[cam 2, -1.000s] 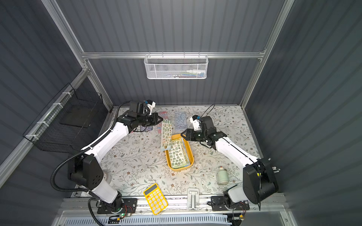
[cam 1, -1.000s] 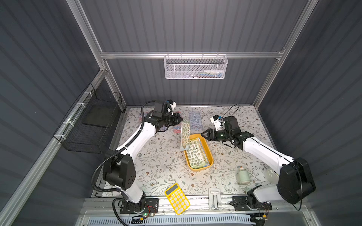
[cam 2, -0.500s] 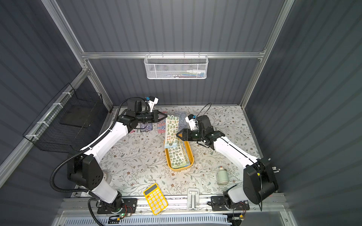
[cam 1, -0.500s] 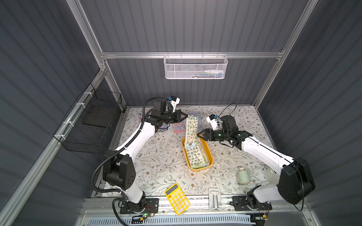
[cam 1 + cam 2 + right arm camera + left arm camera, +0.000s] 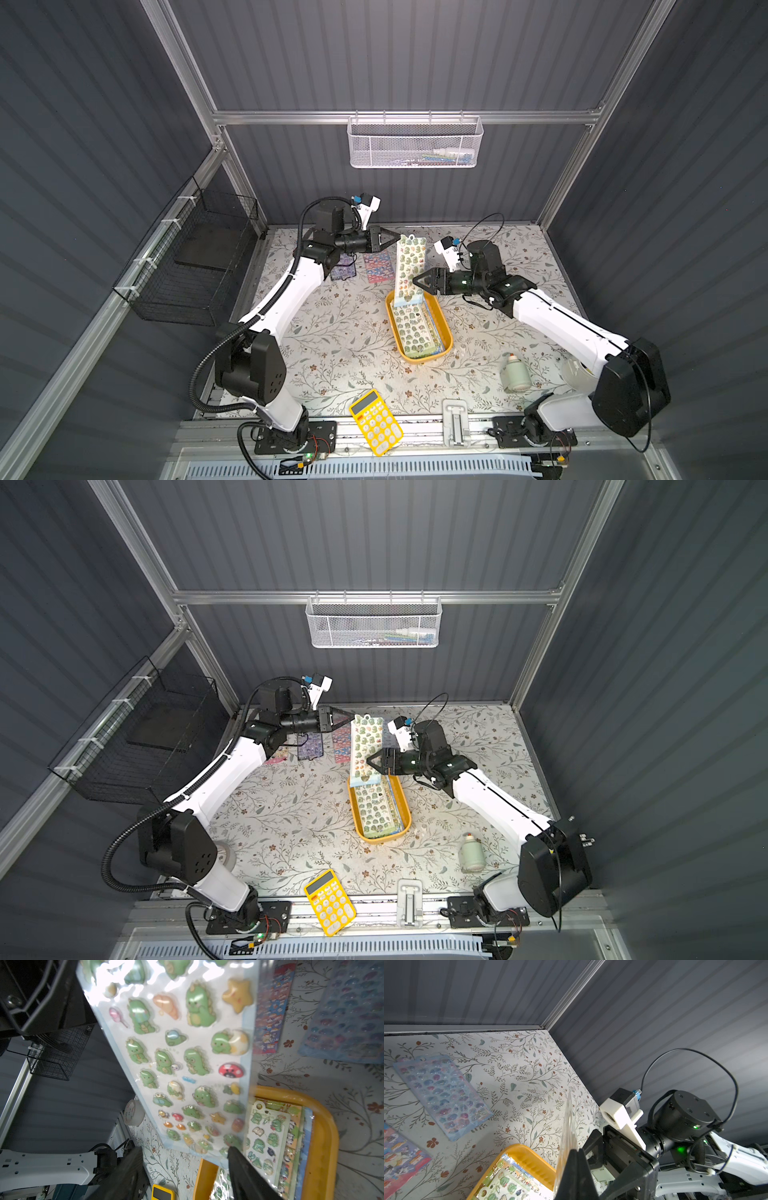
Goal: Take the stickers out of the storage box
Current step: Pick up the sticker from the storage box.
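Note:
The mustard-yellow storage box (image 5: 445, 328) lies mid-table in both top views, with several stickers (image 5: 413, 332) stacked inside. My left gripper (image 5: 397, 239) is shut on the top corner of a green dinosaur sticker sheet (image 5: 410, 266), which hangs tilted over the box's far end. The left wrist view shows that sheet (image 5: 568, 1126) edge-on, pinched in the shut left gripper (image 5: 576, 1159). My right gripper (image 5: 417, 280) is open beside the sheet's lower half. In the right wrist view the sheet (image 5: 182, 1043) faces the right gripper (image 5: 182, 1150), one fingertip (image 5: 231, 1150) at its lower corner.
Two sticker sheets (image 5: 378, 266) (image 5: 344, 266) lie flat on the table behind the box, and a blue one (image 5: 442, 1095) lies nearer the back wall. A yellow calculator (image 5: 376, 422), a small bottle (image 5: 514, 372), a tape roll (image 5: 226, 854), a white mesh basket (image 5: 415, 143) and a black wire basket (image 5: 195, 257) surround the area.
The left gripper has swung the dinosaur sheet toward the middle and higher over the box. The right gripper has moved up to the sheet and spread its jaws wider.

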`<state>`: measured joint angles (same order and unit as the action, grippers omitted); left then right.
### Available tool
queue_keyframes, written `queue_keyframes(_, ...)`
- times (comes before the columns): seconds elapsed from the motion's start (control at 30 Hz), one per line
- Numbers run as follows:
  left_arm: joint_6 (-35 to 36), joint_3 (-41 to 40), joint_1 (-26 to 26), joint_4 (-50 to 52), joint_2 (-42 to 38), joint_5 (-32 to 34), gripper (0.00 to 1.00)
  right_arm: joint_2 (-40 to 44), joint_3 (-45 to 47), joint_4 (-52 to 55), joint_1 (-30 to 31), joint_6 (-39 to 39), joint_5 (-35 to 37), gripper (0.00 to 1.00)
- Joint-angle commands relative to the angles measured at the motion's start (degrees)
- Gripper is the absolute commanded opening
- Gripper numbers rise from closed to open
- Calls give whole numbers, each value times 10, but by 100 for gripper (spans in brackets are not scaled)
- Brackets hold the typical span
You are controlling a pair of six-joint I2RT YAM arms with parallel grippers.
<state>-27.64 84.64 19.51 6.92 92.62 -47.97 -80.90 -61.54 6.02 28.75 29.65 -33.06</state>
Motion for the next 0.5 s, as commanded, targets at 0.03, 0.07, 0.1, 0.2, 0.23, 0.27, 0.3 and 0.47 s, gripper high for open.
queue_keyframes(0.03, -25, -10, -12, -41, -36, -37, 0, 15, -1, -28, -19, 16, -22, 67)
queue_keyframes(0.07, -31, -13, -15, -49, -39, -40, 0, 16, 1, -34, -24, 20, -33, 66)
queue_keyframes(0.1, -36, -17, -16, -58, -42, -43, 0, 15, 2, -40, -27, 22, -42, 65)
queue_keyframes(0.2, -61, -29, -21, -90, -44, -56, 0, 9, -6, -45, -28, 24, -73, 60)
queue_keyframes(0.23, -73, -32, -22, -106, -43, -61, 0, 6, -9, -46, -28, 26, -82, 60)
queue_keyframes(0.27, -84, -32, -22, -121, -42, -65, 0, 4, -12, -50, -28, 28, -90, 59)
queue_keyframes(0.3, -92, -32, -23, -132, -40, -69, 0, 2, -14, -55, -28, 32, -97, 59)
queue_keyframes(0.47, -126, -62, -24, -179, -36, -78, 0, -12, -19, -106, -29, 73, -134, 54)
